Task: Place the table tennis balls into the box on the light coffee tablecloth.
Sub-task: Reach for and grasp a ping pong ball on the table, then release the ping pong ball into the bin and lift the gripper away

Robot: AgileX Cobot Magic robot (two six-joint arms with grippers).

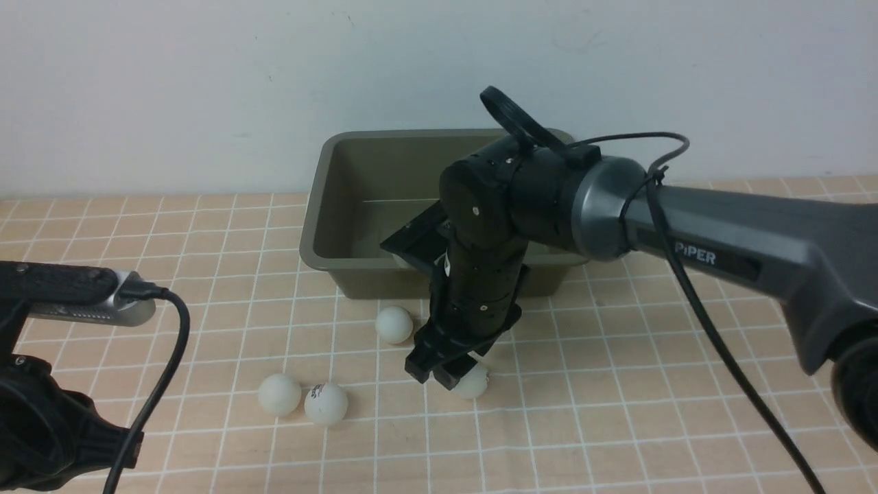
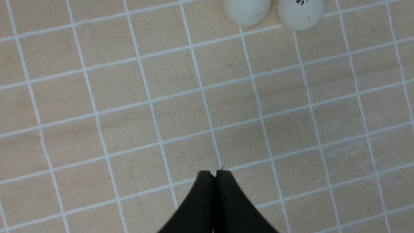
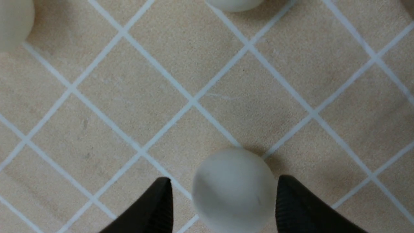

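The olive-green box (image 1: 343, 199) stands at the back of the light coffee tablecloth (image 1: 617, 384); my right arm hides part of its inside. In front of it lie several white table tennis balls: one near the box (image 1: 394, 324), a touching pair (image 1: 279, 394) (image 1: 326, 403), and one (image 1: 475, 384) under my right gripper (image 1: 446, 370). In the right wrist view that ball (image 3: 234, 191) sits on the cloth between the open fingers (image 3: 297, 207), with cloth showing on one side. My left gripper (image 2: 215, 173) is shut and empty, short of the pair (image 2: 247, 13) (image 2: 300, 14).
A pale wall rises right behind the box. My left arm (image 1: 68, 295) and its cable sit low at the front left. Two other balls (image 3: 13, 22) (image 3: 234, 4) show at the edge of the right wrist view.
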